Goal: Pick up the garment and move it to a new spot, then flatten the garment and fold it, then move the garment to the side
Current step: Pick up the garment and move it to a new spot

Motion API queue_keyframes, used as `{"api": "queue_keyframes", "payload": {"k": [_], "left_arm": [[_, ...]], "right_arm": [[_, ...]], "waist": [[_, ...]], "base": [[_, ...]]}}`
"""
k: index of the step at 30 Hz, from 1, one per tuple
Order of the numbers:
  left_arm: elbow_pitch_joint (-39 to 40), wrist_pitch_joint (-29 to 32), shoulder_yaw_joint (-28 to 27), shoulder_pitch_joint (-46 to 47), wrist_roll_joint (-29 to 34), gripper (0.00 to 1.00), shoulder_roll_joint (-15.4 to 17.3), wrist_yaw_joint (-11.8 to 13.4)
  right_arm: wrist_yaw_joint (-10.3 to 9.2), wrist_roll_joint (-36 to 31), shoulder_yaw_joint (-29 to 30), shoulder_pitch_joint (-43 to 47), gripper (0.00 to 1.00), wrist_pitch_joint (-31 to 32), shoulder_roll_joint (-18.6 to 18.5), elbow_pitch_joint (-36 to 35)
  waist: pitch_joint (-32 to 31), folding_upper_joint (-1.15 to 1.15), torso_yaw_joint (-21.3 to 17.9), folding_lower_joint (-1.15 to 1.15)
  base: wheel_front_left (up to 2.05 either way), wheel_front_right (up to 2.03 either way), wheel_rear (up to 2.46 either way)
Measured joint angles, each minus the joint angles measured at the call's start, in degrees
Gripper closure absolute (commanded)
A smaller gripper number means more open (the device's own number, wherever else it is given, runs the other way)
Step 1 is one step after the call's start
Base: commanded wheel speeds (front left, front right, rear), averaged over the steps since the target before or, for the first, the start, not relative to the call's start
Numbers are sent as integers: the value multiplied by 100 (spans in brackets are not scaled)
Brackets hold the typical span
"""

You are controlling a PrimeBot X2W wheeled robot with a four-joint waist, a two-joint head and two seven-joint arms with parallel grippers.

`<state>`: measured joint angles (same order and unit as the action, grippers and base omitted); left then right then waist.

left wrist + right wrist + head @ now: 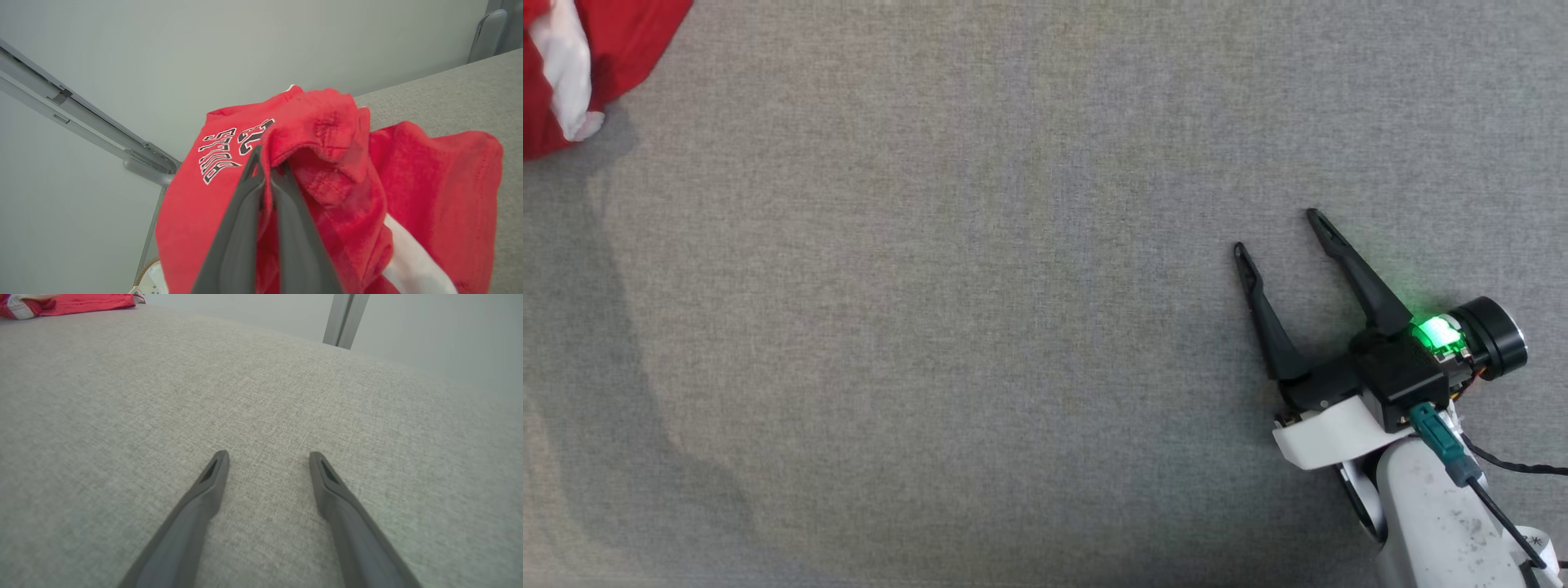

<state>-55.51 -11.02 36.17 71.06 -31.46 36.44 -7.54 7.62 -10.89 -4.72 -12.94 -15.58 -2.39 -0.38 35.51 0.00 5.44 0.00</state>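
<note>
Pinching the garment (429, 175) (lettered "BULLS"), left fingers (239, 228) meet.

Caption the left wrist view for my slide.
Left gripper pinching a fold of the crumpled red garment.

**Left gripper pinched shut, right gripper spread wide**

The left gripper (268, 160) has its two dark fingers pressed together, with a fold of the red garment (429, 175) caught between them near the tips. The right gripper (1276, 232) is empty, its fingers splayed apart and angled up and to the left. Its pale forearm (1429, 514) rises from the bottom edge, and a green light (1437, 333) glows at the wrist.
</note>
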Motion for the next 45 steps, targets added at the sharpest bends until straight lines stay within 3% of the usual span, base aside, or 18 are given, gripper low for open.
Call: {"api": "queue_keyframes", "payload": {"k": [8, 15, 20, 27, 33, 39, 45], "left_arm": [[341, -314, 64, 4, -196, 100, 111, 0], [1225, -368, 187, -163, -267, 100, 266, 0], [1886, -229, 301, -460, -378, 100, 174, 19], [2861, 91, 546, -983, -602, 100, -570, 341], [3171, -49, 710, -1301, -872, 100, -1582, 554], [2984, -325, 724, -1622, -1127, 100, -2541, 498], [2530, -393, 543, -2359, -1068, 100, -2871, 333]], "right_arm": [[-8, 246, -54, -27, 0, 44, -34, 320], [-8, 590, -133, 62, 0, 44, -40, 555], [-8, 829, -166, 211, 0, 44, -35, 706], [-8, 1046, 25, 553, 0, 44, -40, 829], [-8, 1173, 183, 700, 0, 44, -41, 867], [-8, 1258, 120, 687, 0, 44, -40, 846], [-8, 1296, 156, 600, 0, 44, -41, 803]], "waist": [[-406, 0, -24, 0], [-1007, 0, -113, 0], [-1518, 0, -226, 0], [-2280, 0, -464, 0], [-2755, 0, -786, 0], [-2880, 0, -1179, 0], [-2718, 0, -1394, 0]], "base": [[0, 0, 0], [0, 0, 0], [0, 0, 0], [0, 0, 0], [0, 0, 0], [0, 0, 0], [0, 0, 0]]}}
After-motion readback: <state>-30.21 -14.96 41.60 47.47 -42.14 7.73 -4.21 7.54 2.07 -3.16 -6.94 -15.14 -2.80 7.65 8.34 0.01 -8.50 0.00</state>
